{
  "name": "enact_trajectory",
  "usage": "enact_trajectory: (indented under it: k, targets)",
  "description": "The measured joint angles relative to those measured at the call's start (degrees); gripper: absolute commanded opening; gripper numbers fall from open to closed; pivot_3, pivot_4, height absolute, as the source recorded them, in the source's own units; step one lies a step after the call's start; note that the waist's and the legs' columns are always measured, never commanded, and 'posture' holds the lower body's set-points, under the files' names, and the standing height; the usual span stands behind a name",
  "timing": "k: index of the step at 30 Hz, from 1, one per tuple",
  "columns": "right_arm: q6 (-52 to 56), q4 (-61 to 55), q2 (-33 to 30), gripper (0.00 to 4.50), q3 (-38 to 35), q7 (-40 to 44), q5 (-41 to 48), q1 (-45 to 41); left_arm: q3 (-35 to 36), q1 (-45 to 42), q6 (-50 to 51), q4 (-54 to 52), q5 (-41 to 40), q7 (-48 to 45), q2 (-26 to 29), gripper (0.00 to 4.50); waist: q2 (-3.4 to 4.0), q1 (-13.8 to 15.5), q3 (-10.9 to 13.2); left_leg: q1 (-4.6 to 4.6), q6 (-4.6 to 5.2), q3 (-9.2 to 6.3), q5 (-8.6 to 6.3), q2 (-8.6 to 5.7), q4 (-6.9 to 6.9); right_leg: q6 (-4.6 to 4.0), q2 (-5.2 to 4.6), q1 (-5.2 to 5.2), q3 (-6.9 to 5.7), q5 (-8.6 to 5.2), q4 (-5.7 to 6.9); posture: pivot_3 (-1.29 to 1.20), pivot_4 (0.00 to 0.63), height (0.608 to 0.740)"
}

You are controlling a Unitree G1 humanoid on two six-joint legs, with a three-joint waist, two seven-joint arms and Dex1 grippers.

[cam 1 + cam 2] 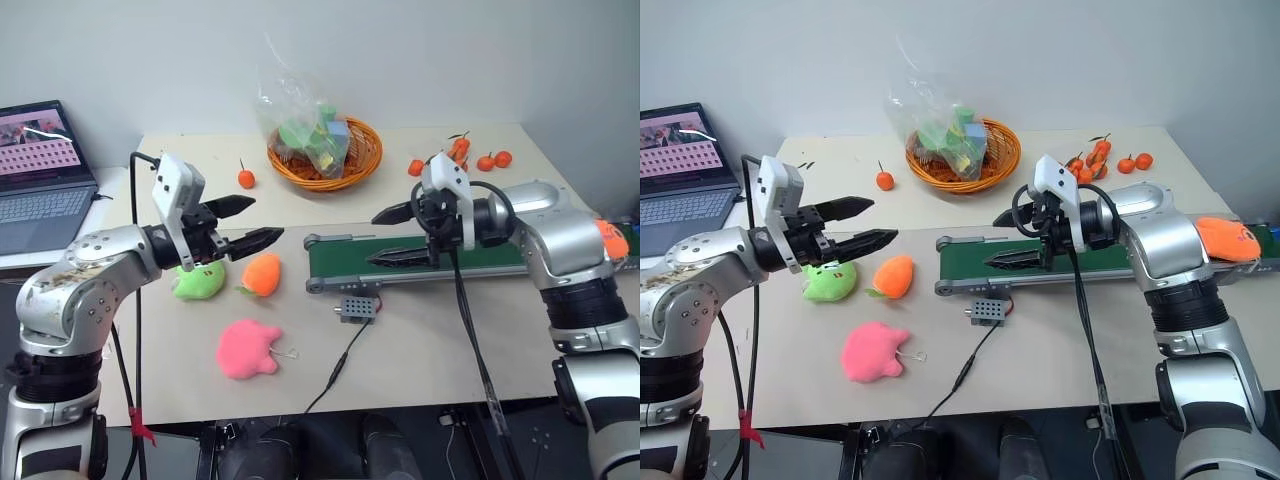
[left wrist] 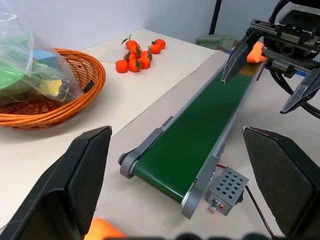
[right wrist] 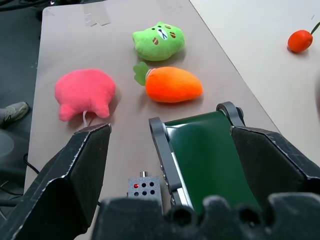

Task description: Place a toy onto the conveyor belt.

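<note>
Resting at the conveyor belt's [image 1: 1080, 258] far end, well beyond the right gripper [image 1: 1002, 240], the toy [image 1: 1227, 238] is already delivered; both grippers are hovering spread and empty, left gripper [image 1: 868, 222] facing the belt.

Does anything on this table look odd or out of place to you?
Mostly tidy. One thing stands out: the orange toy already lies at the far end of the conveyor belt, partly hidden behind the right arm. One small orange fruit sits alone, apart from the cluster.
</note>
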Motion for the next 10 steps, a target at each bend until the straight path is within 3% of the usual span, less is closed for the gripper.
enact_trajectory:
  k: [10]
  targets:
    - [0.00,0.00,0.02,4.50,0.00,-0.01,-0.41,0.00,0.00,-0.01,0.78,0.00,0.01,0.29,-1.03,4.46,0.00,0.00,0.00,0.00,0.00,0.00,0.00,0.01,0.00,0.00,0.00,0.00,0.00,0.00,-0.01,0.00,0.150,0.740]
